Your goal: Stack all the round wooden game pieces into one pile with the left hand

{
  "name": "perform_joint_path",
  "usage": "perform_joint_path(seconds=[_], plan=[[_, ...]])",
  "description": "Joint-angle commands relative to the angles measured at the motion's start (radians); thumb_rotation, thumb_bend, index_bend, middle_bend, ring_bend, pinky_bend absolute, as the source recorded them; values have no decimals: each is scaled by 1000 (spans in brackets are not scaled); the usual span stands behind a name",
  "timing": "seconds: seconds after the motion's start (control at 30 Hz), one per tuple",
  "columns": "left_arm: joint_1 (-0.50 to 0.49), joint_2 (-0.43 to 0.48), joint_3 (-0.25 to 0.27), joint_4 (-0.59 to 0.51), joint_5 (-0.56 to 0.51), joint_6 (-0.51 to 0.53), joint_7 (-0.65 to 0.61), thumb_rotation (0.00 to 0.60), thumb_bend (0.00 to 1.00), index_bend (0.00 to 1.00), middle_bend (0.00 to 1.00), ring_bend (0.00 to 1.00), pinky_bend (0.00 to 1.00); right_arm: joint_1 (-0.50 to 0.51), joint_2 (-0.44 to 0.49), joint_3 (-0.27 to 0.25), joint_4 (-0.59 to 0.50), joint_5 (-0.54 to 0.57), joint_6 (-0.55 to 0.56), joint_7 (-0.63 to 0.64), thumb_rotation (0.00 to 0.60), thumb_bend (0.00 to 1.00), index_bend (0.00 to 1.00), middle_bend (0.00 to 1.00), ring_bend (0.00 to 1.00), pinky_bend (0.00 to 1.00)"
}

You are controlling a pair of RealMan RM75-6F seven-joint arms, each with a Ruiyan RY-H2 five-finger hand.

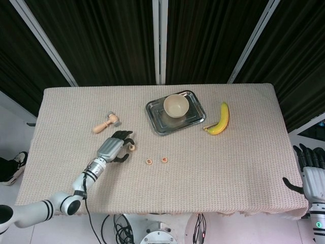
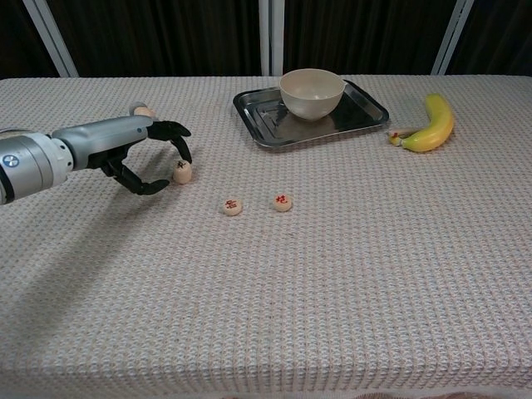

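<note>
Stacking is partly done: your left hand [image 2: 137, 158], fingers apart, holds nothing beside small pile [image 2: 181, 171]; 2 loose pieces [image 2: 233, 206] [image 2: 283, 202] are left w/o stacking.

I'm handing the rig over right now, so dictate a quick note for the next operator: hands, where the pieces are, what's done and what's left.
Left hand: fingers curled around the small pile of game pieces at the table's left-centre; whether they touch it I cannot tell. It looks like two pieces stacked.
Right hand: idle beyond the table's right edge, fingers apart, holding nothing.
Loose: two single pieces lie flat on the cloth to the right of the pile, the nearer piece and the farther piece.
Done: the pile is started.
Left: bring both loose pieces onto the pile with the left hand.
</note>
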Motion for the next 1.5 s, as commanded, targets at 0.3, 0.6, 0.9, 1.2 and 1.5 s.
perform_joint_path(seconds=[0.3,0.6,0.9,1.2,1.5], plan=[[11,4,-4,-35,59,71,-28,600,240,220,28,0,0,0,-1,2,3,1,1,3,600,130,0,0,0,0],[15,3,46,-114,127,95,29,600,88,218,28,0,0,2,-4,-1,2,-4,-1,0,600,131,0,0,0,0],[-11,-72,41,-56,134,82,70,600,89,245,28,0,0,0,2,1,0,2,-1,4,600,131,0,0,0,0],[-39,-106,16,-10,93,38,91,600,158,296,28,0,0,4,1,4,9,9,-11,14,600,131,0,0,0,0],[-43,-124,18,19,79,22,84,600,230,326,28,0,0,3,-1,4,21,14,-16,25,600,131,0,0,0,0]])
